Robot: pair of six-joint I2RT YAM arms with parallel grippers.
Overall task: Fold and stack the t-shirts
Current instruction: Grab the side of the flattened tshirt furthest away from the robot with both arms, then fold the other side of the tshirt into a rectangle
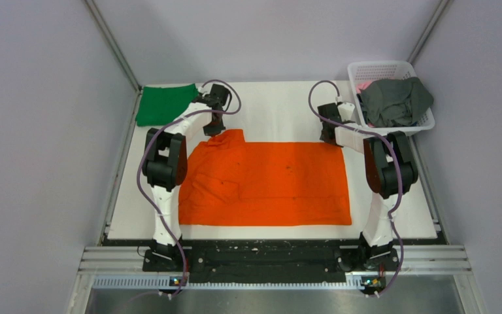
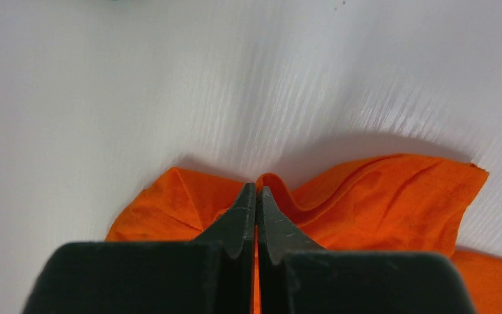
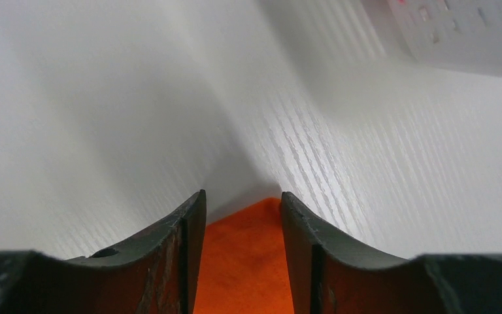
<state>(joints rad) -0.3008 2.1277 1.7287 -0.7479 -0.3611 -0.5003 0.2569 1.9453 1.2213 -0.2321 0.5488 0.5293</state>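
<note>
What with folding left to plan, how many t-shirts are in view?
3: orange spread mid-table, green at the far-left corner, dark grey in the basket. Pink cloth there may be another.

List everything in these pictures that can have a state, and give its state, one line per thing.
orange shirt: spread flat, far edge at both grippers
green shirt: folded, lying far left
grey shirt: crumpled in the basket
basket: upright, holding clothes
left gripper: shut on the orange shirt's edge
right gripper: open, fingers either side of an orange shirt corner
</note>
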